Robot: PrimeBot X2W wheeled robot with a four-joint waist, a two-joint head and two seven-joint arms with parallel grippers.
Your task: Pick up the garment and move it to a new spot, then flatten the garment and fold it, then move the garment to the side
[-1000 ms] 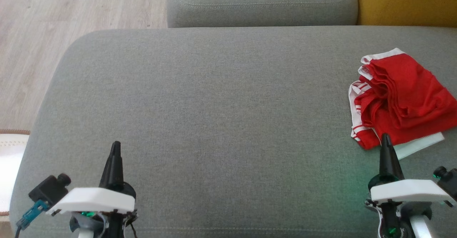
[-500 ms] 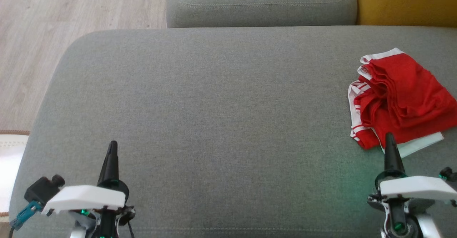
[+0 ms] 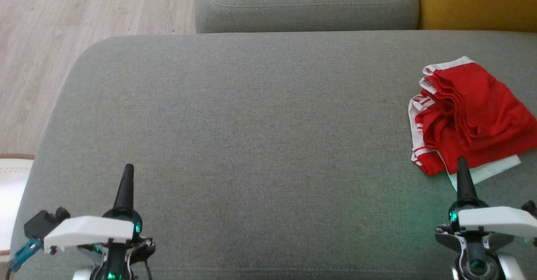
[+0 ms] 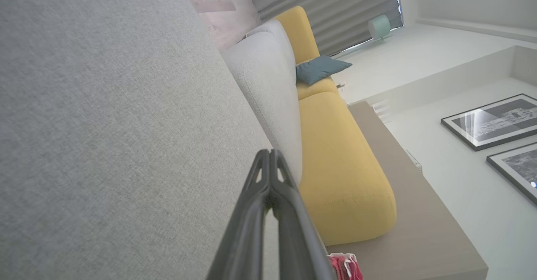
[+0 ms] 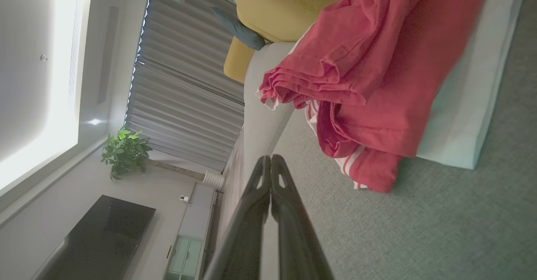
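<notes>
Both the dark-fingered left gripper (image 3: 128, 170) and right gripper (image 3: 461, 162) are held closed tight and empty over the grey fabric sofa cushion (image 3: 251, 124). The red, white-trimmed garment (image 3: 474, 112) is laid in loose layers at the cushion's right edge, so folding and setting aside are judged probably done. A pale flat pad (image 5: 461, 103) beneath it is revealed broadly by the right wrist view, barely by the head view.

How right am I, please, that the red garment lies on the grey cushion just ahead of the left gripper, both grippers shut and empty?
No: the head view shows the red garment on the grey cushion just ahead of the right gripper, not the left gripper; both shut and empty.
</notes>
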